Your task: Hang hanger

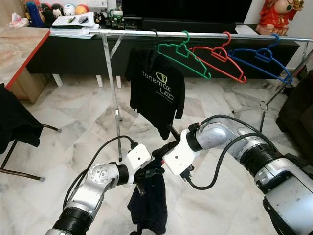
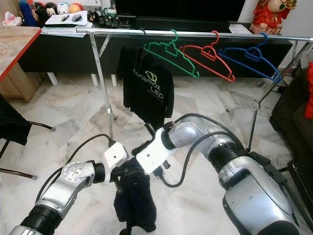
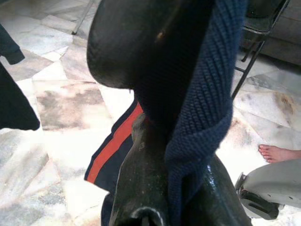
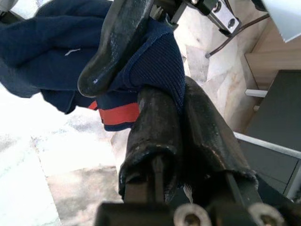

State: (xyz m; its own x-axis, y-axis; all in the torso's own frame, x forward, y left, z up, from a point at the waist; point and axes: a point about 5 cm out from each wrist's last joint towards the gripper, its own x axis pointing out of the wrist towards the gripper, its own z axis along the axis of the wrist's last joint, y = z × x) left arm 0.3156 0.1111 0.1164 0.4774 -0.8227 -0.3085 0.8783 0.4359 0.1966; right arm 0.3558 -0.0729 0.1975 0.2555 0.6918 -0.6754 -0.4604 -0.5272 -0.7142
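Low in front of the robot, above the marble floor (image 1: 73,132), the left tool (image 1: 146,177) and the right tool (image 1: 164,149) meet at one dark blue garment (image 1: 146,205). Each is clamped on the knit cloth: the left wrist view has a fold of it pinched between the black fingers (image 3: 141,179), and the right wrist view has the right fingers (image 4: 155,136) pressed together over the fabric, where a red stripe (image 4: 117,113) runs across the blue. The garment hangs limp below both tools, its lower end close to the floor; whether a hanger sits inside it cannot be told.

Beyond the tools stands a metal clothes rail (image 1: 205,35) on a slim upright post (image 1: 111,93). A black shirt (image 1: 156,90) with pale lettering hangs from it, and to its right three bare hangers hook over the bar side by side: a green hanger (image 1: 183,56), a red hanger (image 1: 217,58) and a blue hanger (image 1: 261,58), all tilted.

The floor is pale veined marble. Behind the rail runs a long, low black cabinet (image 1: 78,54) with small items on top. A wooden desk (image 1: 19,46) edged in red stands at the left, with a dark cloth draped over a chair (image 1: 17,122) nearer the robot. A bare foot (image 3: 277,153) rests on the floor in the left wrist view.
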